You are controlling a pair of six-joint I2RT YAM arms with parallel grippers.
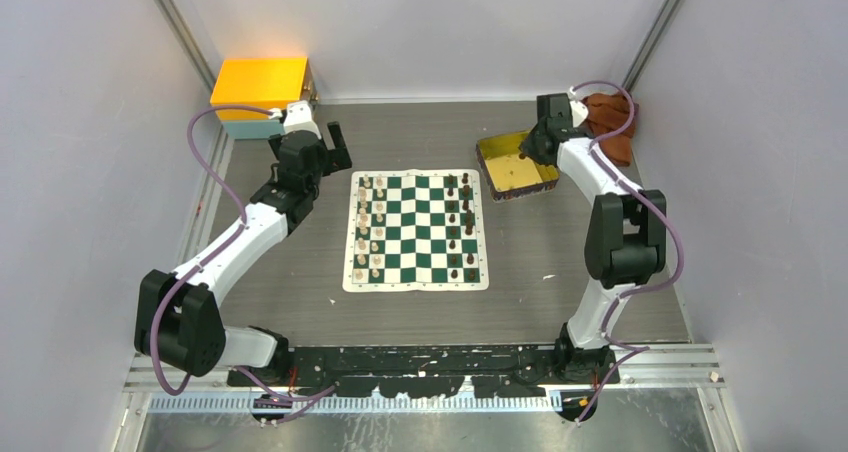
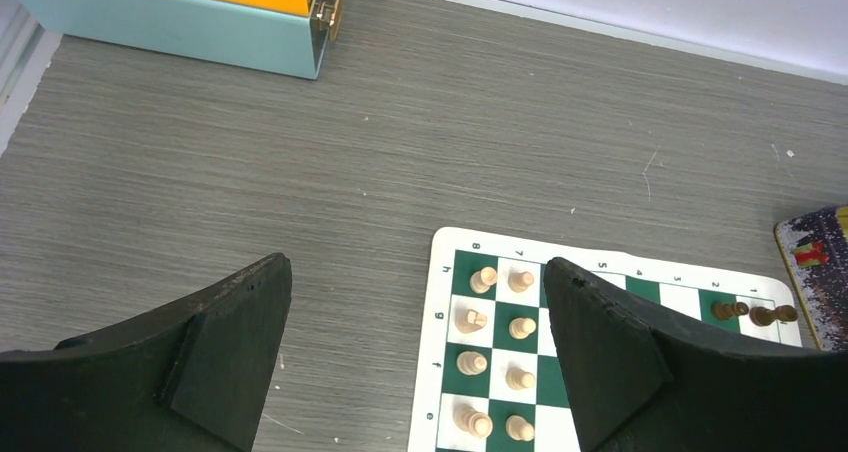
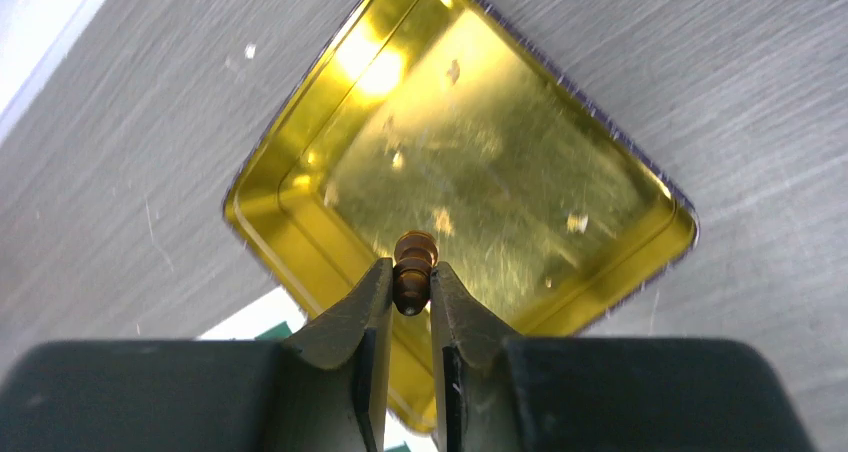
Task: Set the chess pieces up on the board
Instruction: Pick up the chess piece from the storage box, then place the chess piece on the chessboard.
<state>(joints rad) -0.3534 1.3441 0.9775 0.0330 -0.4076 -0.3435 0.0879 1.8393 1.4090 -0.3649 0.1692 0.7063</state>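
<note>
Two grippers: left gripper (image 2: 415,264) spread wide beside the board (image 1: 416,285); right gripper (image 3: 411,277) pinching a dark chess piece (image 3: 414,257).
Held piece: over the gold tray (image 3: 265,227).
On board: cream pieces (image 1: 368,227) left, dark pieces (image 1: 460,227) right.

Board (image 1: 416,230) lies flat mid-counter (image 1: 520,272); chess pieces (image 2: 521,327) stand on it in two files along its left edge and two along its right. Tray (image 1: 497,150) sits just beside the board's far right corner, cloth (image 1: 610,122) behind and right of that, box (image 1: 262,94) well behind the far left corner. Left hand (image 2: 415,267) hangs over the counter just beyond the board's far left corner; right hand (image 3: 410,277) is above the tray, pinching one chess piece (image 3: 415,247).
</note>
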